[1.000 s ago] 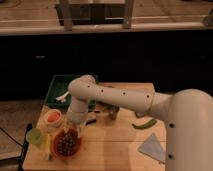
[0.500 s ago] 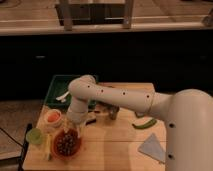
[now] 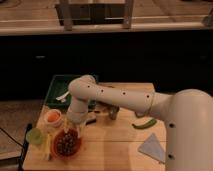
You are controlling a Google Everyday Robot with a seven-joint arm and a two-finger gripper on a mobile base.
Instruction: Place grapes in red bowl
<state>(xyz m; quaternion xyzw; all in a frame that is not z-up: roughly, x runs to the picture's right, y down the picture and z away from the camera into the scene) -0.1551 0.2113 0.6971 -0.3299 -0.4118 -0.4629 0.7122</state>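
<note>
The grapes (image 3: 66, 143), a cluster of dark purple-brown berries, lie inside the red bowl (image 3: 55, 149) at the front left of the wooden table (image 3: 115, 150). My gripper (image 3: 76, 131) hangs from the white arm (image 3: 115, 100) just above the bowl's far right rim, close over the grapes. The arm's wrist hides part of the gripper.
A small white bowl with orange inside (image 3: 52, 117) and a pale green cup (image 3: 35, 136) stand left of the red bowl. A green tray (image 3: 59, 90) is at the back left. A metal can (image 3: 112, 111), a long green vegetable (image 3: 145, 123) and a grey cloth (image 3: 152, 147) lie to the right.
</note>
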